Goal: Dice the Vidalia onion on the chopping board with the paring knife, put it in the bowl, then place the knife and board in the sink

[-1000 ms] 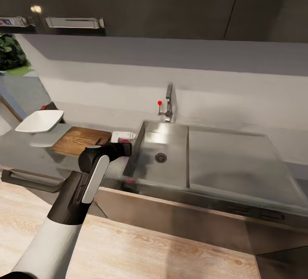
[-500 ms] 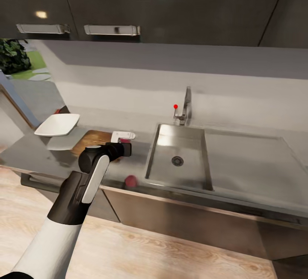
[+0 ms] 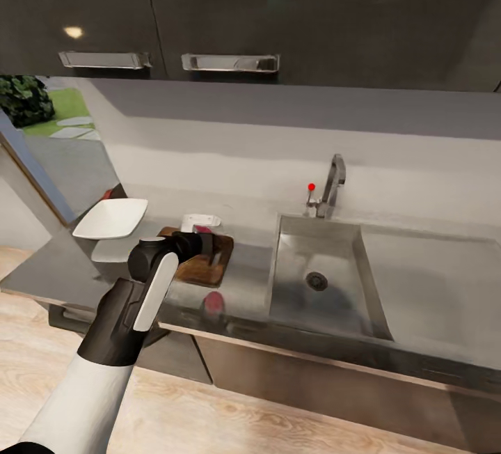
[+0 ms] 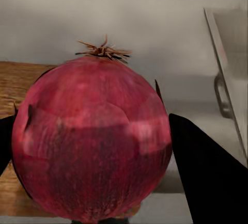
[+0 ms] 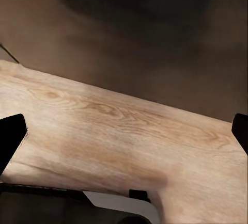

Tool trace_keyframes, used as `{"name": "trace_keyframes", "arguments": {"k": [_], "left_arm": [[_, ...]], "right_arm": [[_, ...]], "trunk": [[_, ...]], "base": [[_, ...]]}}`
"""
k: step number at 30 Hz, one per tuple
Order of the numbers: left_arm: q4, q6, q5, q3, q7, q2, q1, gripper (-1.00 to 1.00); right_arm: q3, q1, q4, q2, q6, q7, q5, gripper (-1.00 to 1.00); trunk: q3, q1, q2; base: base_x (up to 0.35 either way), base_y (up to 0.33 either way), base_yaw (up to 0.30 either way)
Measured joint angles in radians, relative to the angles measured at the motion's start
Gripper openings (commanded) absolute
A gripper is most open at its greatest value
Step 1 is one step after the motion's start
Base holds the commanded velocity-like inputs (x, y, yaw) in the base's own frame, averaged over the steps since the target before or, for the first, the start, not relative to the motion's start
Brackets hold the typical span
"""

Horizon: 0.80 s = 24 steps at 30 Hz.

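The left gripper [image 4: 93, 146] is clamped on the round, dark red Vidalia onion [image 4: 92, 141] with a dry tuft on top; its black fingers [image 4: 204, 170] press against both sides of the bulb. In the head view the left gripper [image 3: 203, 241] hangs over the far right part of the rectangular dark brown wooden chopping board [image 3: 205, 267], which lies on the glossy grey countertop [image 3: 56, 266]. Just beyond the gripper a small white object [image 3: 200, 221] rests on the counter; what it is cannot be told. Further off to the gripper's left stands the shallow white square bowl [image 3: 111, 218]. To its right, well apart, lies the matte grey rectangular sink [image 3: 289, 280] with a round drain and a chrome tap [image 3: 332, 186] with a red knob. The right gripper [image 5: 124, 131] stands open, fingertips wide apart, above light wooden plank floor [image 5: 119, 131].
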Motion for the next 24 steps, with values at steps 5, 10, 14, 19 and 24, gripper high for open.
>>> {"name": "trace_keyframes", "arguments": {"k": [5,10,14,19,24], "left_arm": [[0.002,0.000,0.000,-0.003,0.000,0.001,0.000,-1.00],[0.004,0.000,0.000,-0.004,0.000,0.002,0.000,-1.00],[0.006,0.000,0.000,-0.005,0.000,0.002,0.000,-1.00],[0.007,0.000,0.000,-0.005,0.000,0.002,0.000,-1.00],[0.008,-0.001,0.000,-0.005,0.000,0.002,0.014,-1.00]], "right_arm": [[0.000,0.000,0.000,0.000,0.000,0.000,0.000,1.00],[0.000,0.000,0.000,0.000,0.001,0.000,0.000,1.00],[0.000,0.000,0.000,0.000,0.002,0.000,0.000,1.00],[0.000,0.000,-0.001,0.000,0.002,0.000,0.000,1.00],[0.000,0.000,0.000,0.000,0.002,0.000,0.000,1.00]], "trunk": [[0.001,0.000,0.000],[-0.002,0.000,0.000],[-0.008,0.000,0.000],[-0.016,0.000,0.000],[-0.024,0.000,0.000]], "base": [[0.162,0.256,0.000],[0.074,0.211,0.000],[0.006,0.027,0.000],[0.001,0.004,0.000],[0.000,0.000,0.000]]}}
